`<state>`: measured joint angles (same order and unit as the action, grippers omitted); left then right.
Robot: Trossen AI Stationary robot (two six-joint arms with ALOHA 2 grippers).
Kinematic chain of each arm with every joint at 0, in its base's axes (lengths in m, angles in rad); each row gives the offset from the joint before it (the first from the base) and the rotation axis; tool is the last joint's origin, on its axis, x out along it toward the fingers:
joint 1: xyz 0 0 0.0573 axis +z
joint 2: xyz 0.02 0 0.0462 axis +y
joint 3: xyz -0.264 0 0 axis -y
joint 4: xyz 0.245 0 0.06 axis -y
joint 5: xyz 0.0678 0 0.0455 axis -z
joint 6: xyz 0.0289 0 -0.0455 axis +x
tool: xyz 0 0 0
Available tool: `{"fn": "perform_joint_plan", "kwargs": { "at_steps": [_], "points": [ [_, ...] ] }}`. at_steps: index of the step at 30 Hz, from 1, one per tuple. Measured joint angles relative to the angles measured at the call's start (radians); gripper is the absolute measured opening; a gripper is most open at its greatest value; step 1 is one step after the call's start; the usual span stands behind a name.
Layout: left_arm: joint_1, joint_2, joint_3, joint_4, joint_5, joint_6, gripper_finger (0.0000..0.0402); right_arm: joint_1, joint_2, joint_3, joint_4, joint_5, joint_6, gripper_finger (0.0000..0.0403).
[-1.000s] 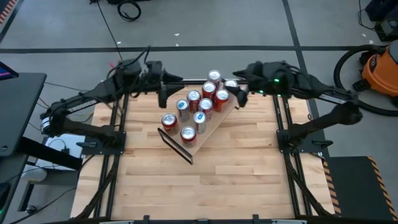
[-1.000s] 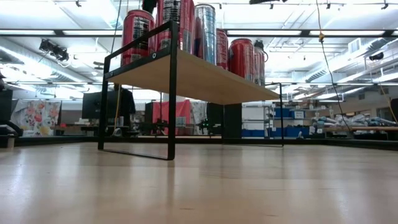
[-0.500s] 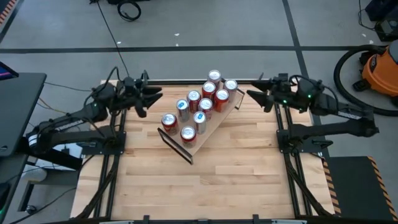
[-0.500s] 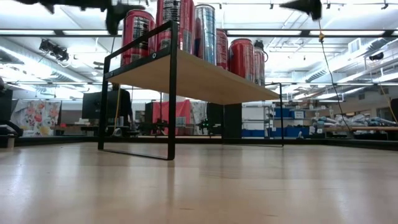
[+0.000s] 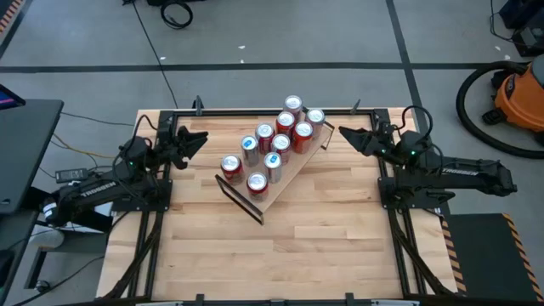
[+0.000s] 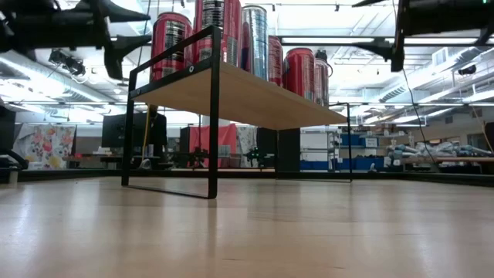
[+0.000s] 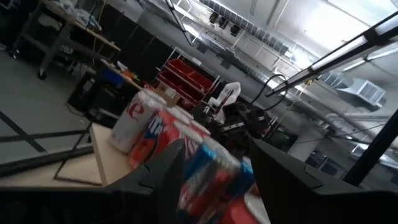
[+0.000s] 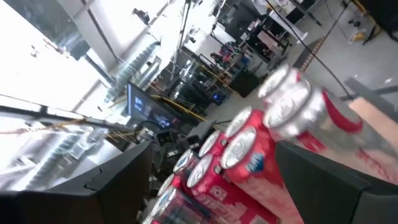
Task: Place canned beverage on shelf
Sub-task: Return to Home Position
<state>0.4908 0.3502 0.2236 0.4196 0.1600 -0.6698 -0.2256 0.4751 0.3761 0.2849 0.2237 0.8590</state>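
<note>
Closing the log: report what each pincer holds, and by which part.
Nothing is held. The left pincer and right pincer are open and empty, clear of the cans on the shelf.

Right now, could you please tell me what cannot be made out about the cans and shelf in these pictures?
Low view: some soda cans on the shelf cut off by the top edge; rear ones hidden behind front ones.
High view: can labels too small to read; only tops and parts of the sides show.
Left wrist view: cans blurred, partly behind the left tool.
Right wrist view: cans blurred, partly behind the right tool.
</note>
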Motion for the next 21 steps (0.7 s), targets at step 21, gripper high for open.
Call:
{"fn": "perform_joint_plan", "kwargs": {
  "at_steps": [21],
  "points": [
    [0.000,-0.313,-0.216,-0.112,-0.183,-0.185,0.0106,0.000,-0.345,-0.351,0.164,-0.035,0.089,0.0348]
  ]
}}
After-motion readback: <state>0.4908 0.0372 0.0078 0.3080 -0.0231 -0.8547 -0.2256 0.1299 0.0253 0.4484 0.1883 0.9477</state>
